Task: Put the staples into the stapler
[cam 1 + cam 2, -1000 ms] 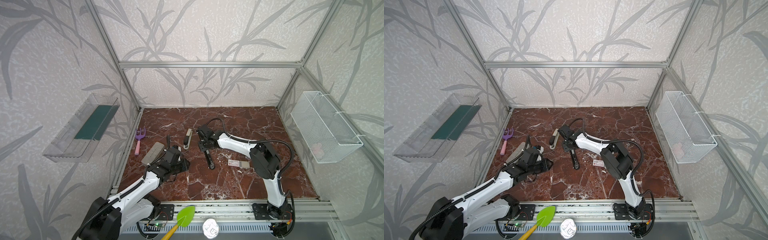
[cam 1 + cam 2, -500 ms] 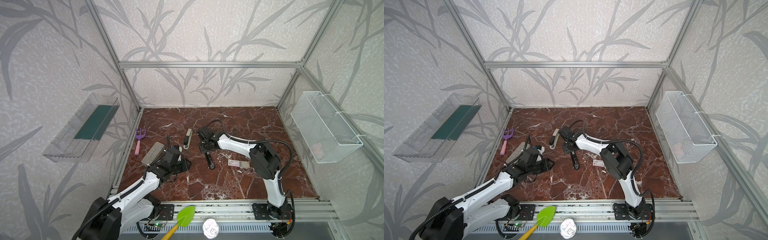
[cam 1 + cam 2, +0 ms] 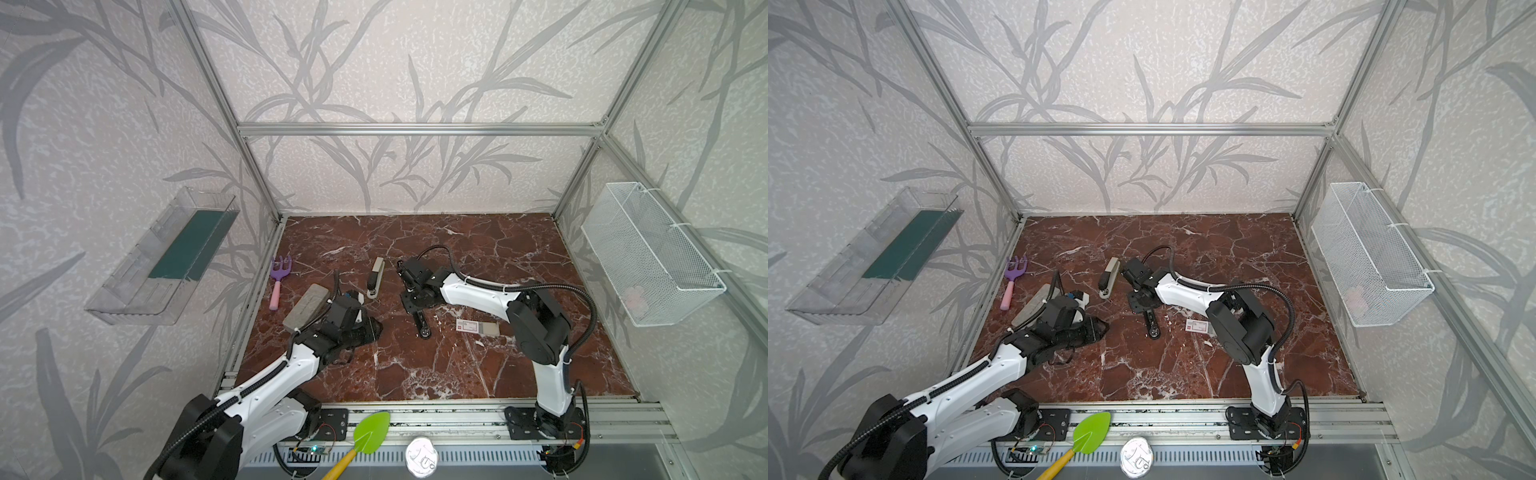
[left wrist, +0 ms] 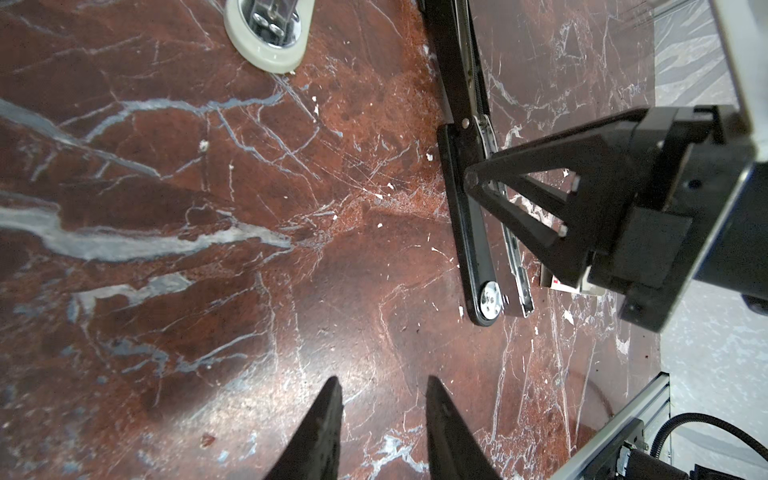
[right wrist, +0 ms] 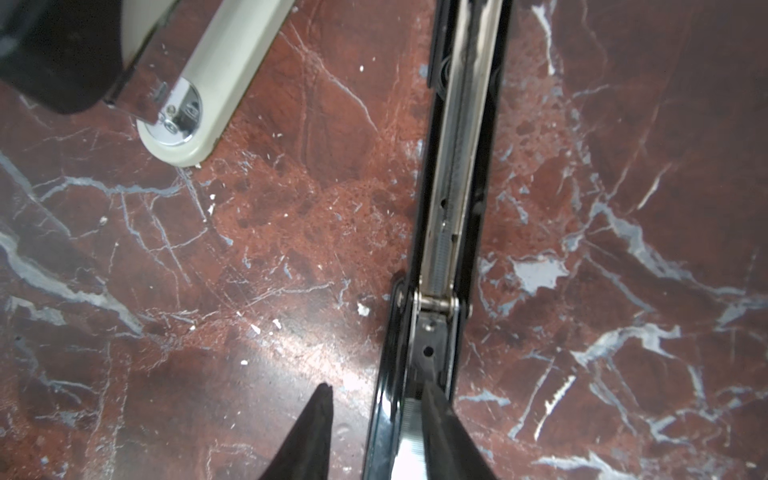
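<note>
Since the stapler [image 3: 420,322] already lies swung open and flat on the marble table [image 3: 415,374], its silver rail faces up and the loading channel appears to need no prying. The staples [image 3: 476,327] rest in their white box on the marble just beside it, on the right arm's side, untouched, probably placed there for a short carry. The right arm stretches low from the near edge toward the middle, its wrist bent down over the stapler's hinge. In the wrist view the right gripper [image 5: 376,392] is parted partway. One finger stands over bare marble beside the black body and the other over the rail, with nothing clamped, likely lining up to steady the stapler. The left arm lies low and extended, and the left gripper [image 4: 382,382] hovers over bare marble short of the stapler, partly spread and empty. The beige stapler [image 3: 376,276] lies apart, farther back.
</note>
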Controlling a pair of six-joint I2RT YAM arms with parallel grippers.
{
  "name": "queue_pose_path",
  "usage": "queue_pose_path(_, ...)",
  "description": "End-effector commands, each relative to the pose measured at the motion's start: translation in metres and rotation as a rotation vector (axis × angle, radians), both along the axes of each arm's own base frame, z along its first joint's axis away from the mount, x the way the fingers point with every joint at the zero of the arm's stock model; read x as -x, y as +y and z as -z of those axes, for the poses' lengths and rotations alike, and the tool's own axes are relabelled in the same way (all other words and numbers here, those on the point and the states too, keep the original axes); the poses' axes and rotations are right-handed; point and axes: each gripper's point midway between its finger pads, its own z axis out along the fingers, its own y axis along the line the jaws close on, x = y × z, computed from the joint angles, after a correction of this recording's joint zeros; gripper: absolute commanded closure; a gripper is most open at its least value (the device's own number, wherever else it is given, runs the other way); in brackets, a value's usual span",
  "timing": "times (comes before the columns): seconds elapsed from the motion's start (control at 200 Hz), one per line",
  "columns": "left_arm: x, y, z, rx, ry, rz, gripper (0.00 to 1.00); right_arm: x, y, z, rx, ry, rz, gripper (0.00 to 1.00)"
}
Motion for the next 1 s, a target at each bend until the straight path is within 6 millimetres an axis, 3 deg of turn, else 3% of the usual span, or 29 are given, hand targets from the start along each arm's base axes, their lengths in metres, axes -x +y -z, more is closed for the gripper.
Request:
queue_pose_path(0.0,0.0,0.003,0.003,0.003,0.005,-0.019,0.64,0.013,-0.005,-0.004,0.003,0.023,-0.001,0.62)
queue_pose_path(0.495,-0.001,0.003,0.002,0.0,0.003,-0.022,0.64,0.046,-0.017,-0.005,0.018,0.049,-0.004,0.62)
queue_pose_path(0.815,-0.013,0.005,-0.01,-0.027,-0.027,-0.037,0.59,0.041,-0.03,-0.055,-0.016,-0.05,0.006,0.58)
queue_pose_path(0.995,-0.031,0.008,-0.024,-0.037,-0.049,-0.063,0.53,0.033,-0.034,-0.04,-0.026,-0.041,0.015,0.54)
